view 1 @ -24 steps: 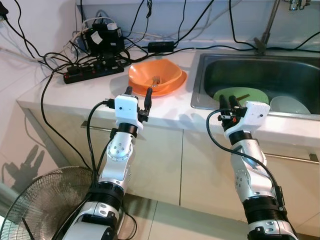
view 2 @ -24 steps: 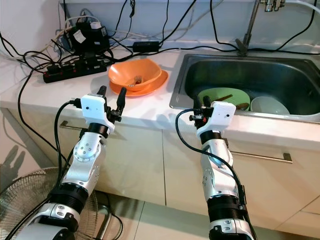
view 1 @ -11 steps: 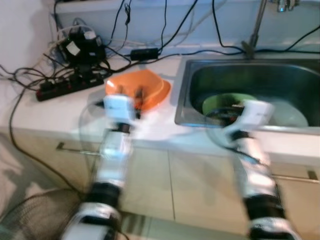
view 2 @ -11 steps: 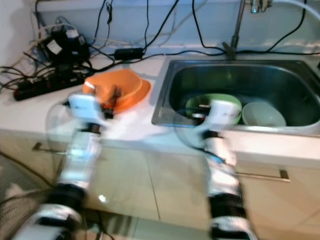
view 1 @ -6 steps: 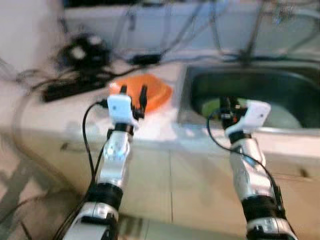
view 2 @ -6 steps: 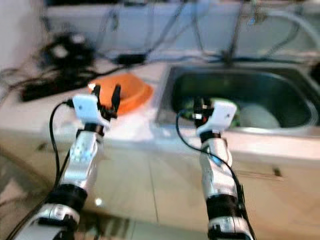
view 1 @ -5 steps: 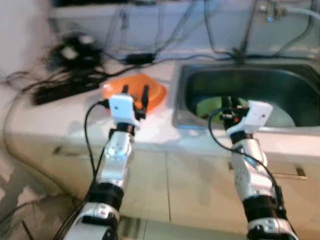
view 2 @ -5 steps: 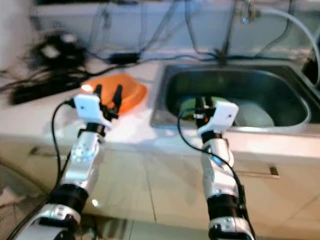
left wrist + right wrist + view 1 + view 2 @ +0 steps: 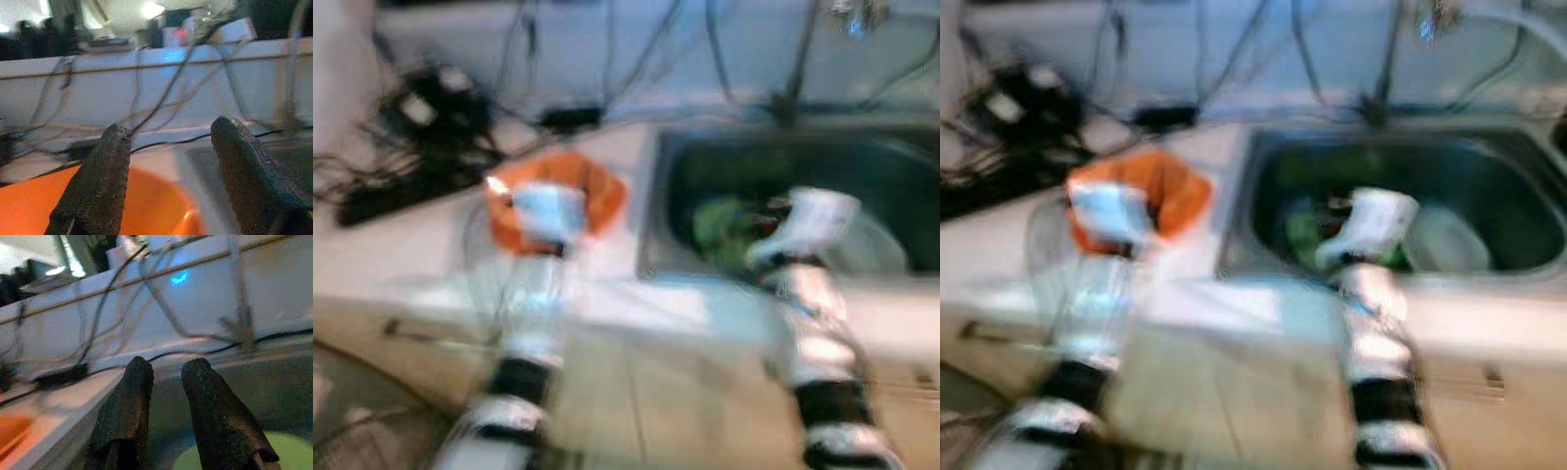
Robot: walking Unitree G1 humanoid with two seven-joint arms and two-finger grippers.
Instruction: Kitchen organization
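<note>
Claws: left wide over orange bowl, right narrow at sink.

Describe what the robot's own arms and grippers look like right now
Two silver metal arms, each with a black band low on the forearm and a white boxy housing at the wrist; the head views are motion-blurred. The left gripper and right gripper each carry two long black fingers with a rough, grainy surface and rounded tips. Cables on the arms cannot be made out through the blur.
</note>
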